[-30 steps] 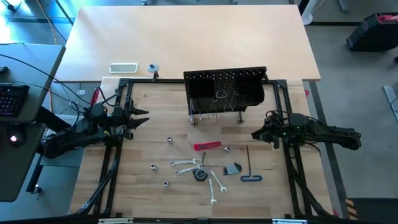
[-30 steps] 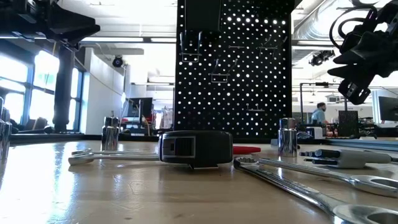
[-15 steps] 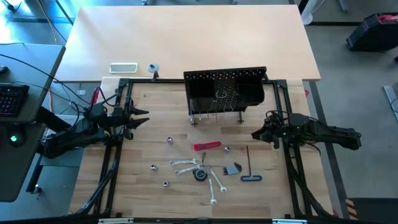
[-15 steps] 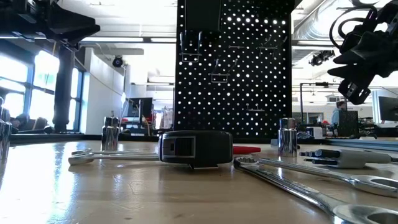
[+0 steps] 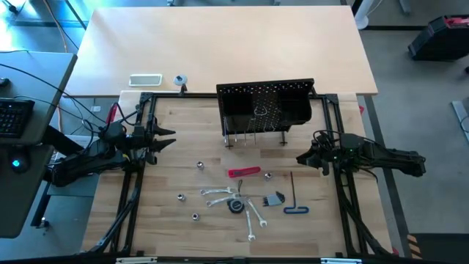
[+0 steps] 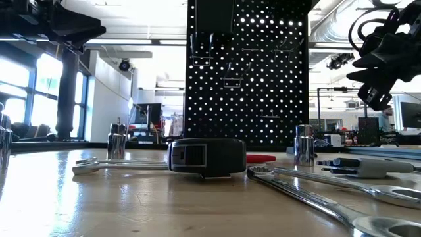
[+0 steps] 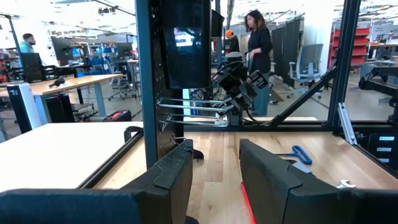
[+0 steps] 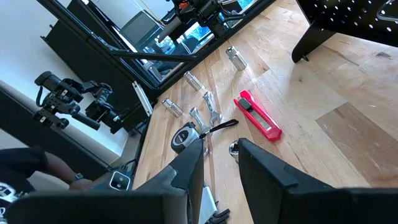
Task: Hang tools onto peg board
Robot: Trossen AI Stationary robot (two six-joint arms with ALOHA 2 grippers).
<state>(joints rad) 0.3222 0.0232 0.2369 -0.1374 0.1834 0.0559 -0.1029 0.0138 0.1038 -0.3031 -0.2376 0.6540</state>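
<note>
The peg board (image 5: 265,108) is a black perforated metal panel standing upright on short legs at the far middle of the wooden table, with a few wire hooks on its face. The tools lie loose in front of it, none hung: a red-handled tool (image 5: 244,172) flat nearest the board, slim silver wrenches (image 5: 218,195) fanned beside a black round tape measure (image 5: 235,206), a black L-shaped key with a blue end (image 5: 294,199) to the right, and small silver bits (image 5: 199,166) standing scattered around them.
</note>
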